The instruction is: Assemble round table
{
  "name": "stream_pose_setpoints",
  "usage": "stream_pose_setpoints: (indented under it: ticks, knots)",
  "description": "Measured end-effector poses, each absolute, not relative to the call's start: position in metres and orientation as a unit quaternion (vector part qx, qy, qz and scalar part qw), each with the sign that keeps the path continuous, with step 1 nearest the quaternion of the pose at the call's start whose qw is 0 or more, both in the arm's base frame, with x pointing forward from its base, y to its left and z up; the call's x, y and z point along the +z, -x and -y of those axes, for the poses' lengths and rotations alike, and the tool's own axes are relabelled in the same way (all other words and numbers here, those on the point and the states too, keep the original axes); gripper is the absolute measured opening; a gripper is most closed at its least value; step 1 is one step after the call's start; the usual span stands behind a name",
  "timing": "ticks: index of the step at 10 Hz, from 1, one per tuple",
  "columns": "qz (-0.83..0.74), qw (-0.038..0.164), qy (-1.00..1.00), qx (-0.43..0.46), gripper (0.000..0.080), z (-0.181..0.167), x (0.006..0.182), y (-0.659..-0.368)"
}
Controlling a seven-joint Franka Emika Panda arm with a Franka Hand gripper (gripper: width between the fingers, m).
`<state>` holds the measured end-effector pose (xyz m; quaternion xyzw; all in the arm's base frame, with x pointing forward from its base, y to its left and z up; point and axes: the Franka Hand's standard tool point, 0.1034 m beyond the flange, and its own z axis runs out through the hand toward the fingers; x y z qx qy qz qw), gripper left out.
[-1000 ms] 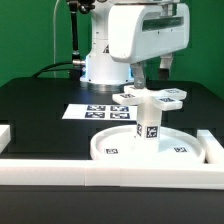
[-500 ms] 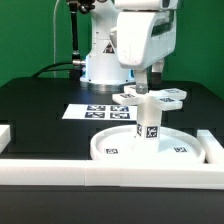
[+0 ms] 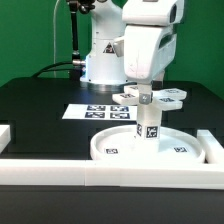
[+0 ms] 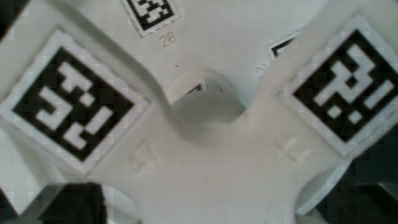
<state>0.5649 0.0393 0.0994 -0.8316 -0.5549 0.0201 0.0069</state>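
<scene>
Inside round disc point(image 3: 152, 147): upright cylinder point(image 3: 148, 119), cross-shaped piece point(image 3: 152, 97).

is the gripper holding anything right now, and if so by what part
No, nothing. The gripper hangs directly over the cross-shaped piece that sits atop the cylinder, but neither view shows its fingertips closed on anything.

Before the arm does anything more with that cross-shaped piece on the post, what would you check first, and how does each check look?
1. Round disc flat on the table: ok.
2. Cylinder upright in the disc's middle: ok.
3. Cross-shaped piece on top of the cylinder: ok.
4. Cross fully seated: cannot tell.
5. Gripper above the cross's middle: ok.
6. Gripper open or shut: open.
</scene>
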Motion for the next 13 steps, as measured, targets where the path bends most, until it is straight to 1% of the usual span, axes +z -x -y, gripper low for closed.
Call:
stream_pose_setpoints:
  ticks: [3, 5, 9, 13]
  knots:
    - [0.554, 0.007, 0.832, 0.021, 0.0649, -0.0381, 0.0981, -0.5645]
    - [0.555, 0.005, 0.831, 0.022, 0.0442, -0.0369, 0.0988, -0.5655]
    - [0.518, 0.004, 0.855, 0.022, 0.0443, -0.0362, 0.0988, -0.5656]
    - [0.346, 0.006, 0.938, 0.020, 0.0443, -0.0350, 0.0987, -0.5653]
